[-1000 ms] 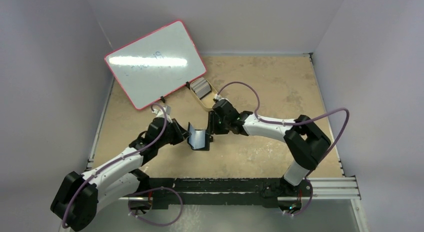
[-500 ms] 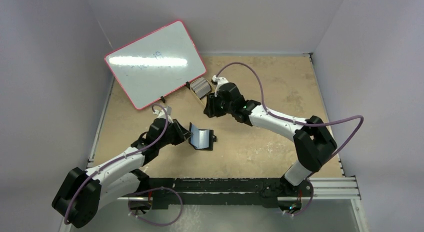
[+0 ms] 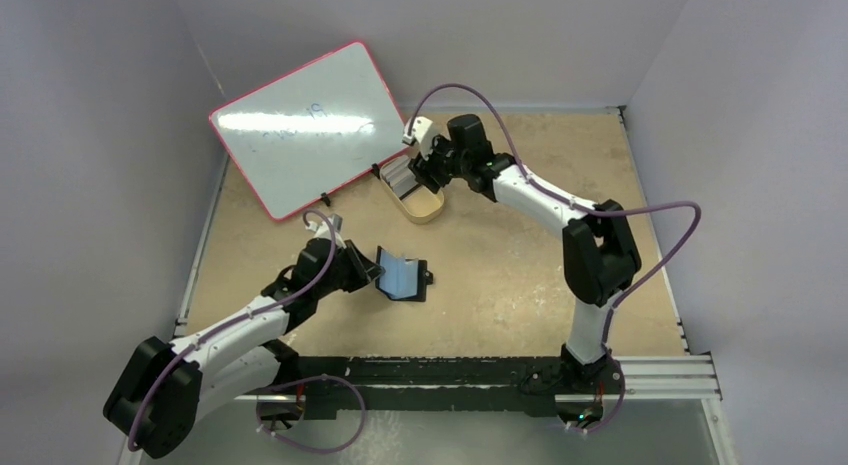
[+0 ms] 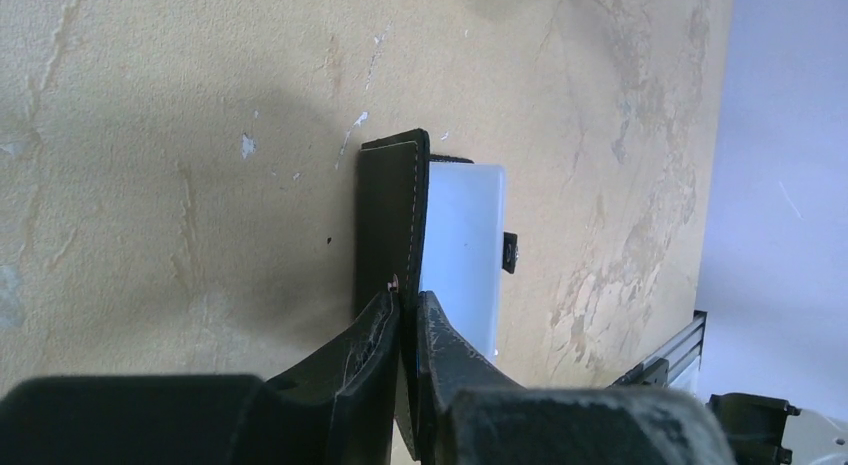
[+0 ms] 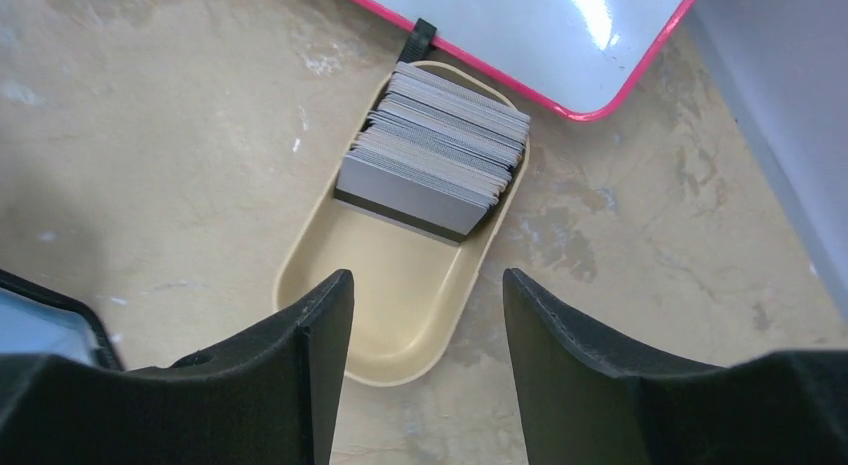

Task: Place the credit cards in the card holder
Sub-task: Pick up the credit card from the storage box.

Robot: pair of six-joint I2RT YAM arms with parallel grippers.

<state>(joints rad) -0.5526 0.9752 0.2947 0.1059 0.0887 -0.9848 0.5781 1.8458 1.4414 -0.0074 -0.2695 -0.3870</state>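
Top external: L gripper (image 3: 375,272) pinches card holder (image 3: 402,277); R gripper (image 3: 428,177) wide above tray (image 3: 430,211) of credit cards (image 3: 400,172).

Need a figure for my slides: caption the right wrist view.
Open right end effector hovers above a tan tray holding a stack of cards, beside a pink-framed whiteboard.

We note a tan table (image 3: 520,275), its surface mottled and scuffed with pale patches. Three things rest on it: a pink-rimmed whiteboard (image 3: 310,125), propped at the far left; a tan oval tray (image 3: 428,208) just beside the board's near edge; and, well apart toward the near side, a black holder (image 3: 402,276) lying open, one flap raised.
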